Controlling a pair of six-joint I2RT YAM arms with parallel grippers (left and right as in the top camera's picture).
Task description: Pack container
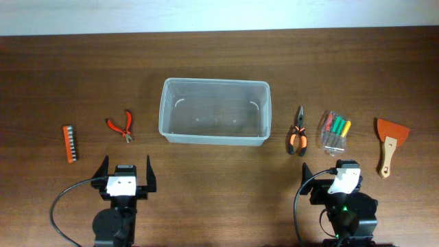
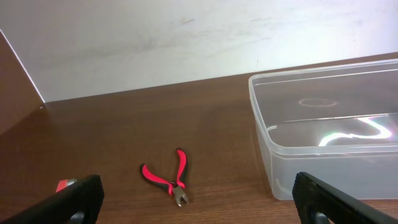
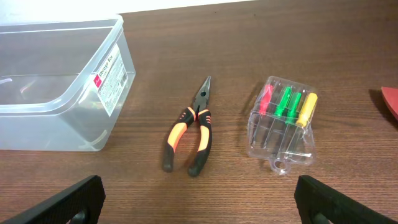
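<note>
The container [image 1: 164, 113] is set upright near the middle of the wooden table [image 1: 219, 206], its open top facing up and its long side running left to right. At the far left an orange strip of bits [image 1: 68, 143] is laid lengthwise. Beside it, red-handled cutters [image 1: 121, 126] are placed with the jaws toward the robot; in the left wrist view they [image 2: 168, 178] are seen well apart from the container's [image 2: 267, 146] left wall. The left gripper [image 1: 126, 165] is held raised at the near edge, in front of the cutters. Its fingers [image 2: 74, 200] are spread wide and nothing is gripped. To the right of the container [image 3: 62, 127], whose end wall carries a label, orange-and-black long-nose pliers [image 3: 189, 134] are laid with the tip pointing away. Next, a small clear packet of coloured screwdrivers [image 3: 284, 121] is found. At the far right a scraper [image 1: 389, 145] with an orange blade and a wooden handle is laid. The right gripper [image 1: 334, 171] is parked in front of the packet, its fingers [image 3: 62, 203] likewise spread wide and nothing grasped.
</note>
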